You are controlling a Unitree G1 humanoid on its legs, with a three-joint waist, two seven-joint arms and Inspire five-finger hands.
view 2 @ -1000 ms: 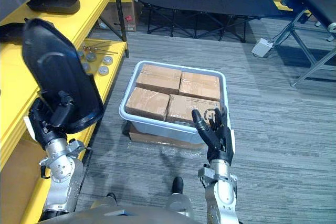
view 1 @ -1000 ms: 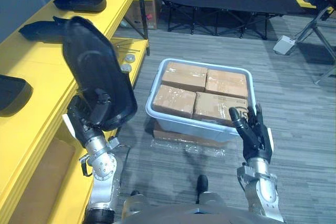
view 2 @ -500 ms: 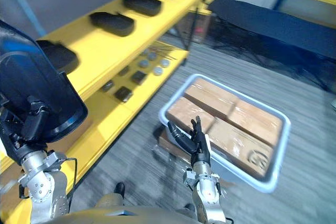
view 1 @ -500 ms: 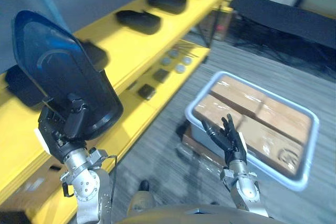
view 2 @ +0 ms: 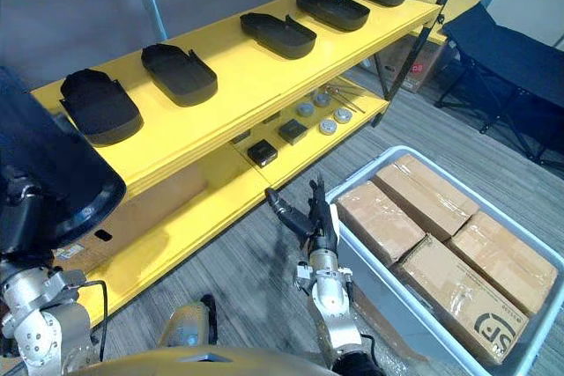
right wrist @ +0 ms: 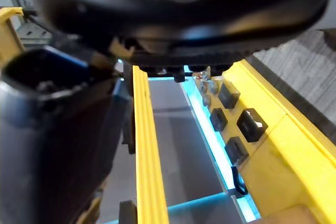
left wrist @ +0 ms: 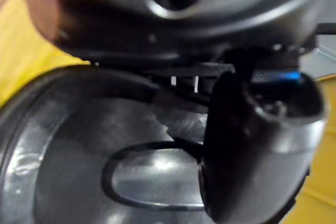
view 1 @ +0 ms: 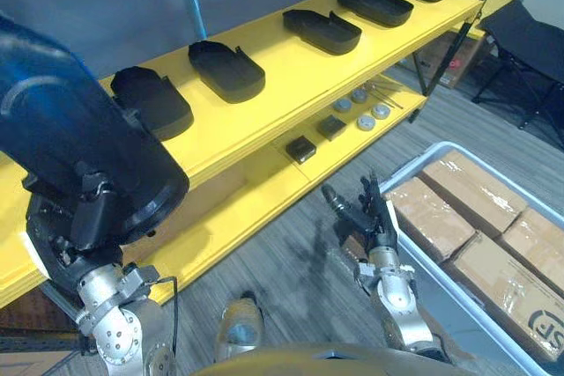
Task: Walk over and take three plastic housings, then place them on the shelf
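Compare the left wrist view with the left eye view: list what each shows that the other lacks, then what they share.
Left wrist view adds: a close look at the oval outline moulded into the held housing, on its glossy face, beside the thumb of the left hand. Left eye view adds: a row of black housings lying on the top level, the open right hand, and a bin of cardboard boxes. Shared: the left hand gripping that housing, and the yellow shelf.
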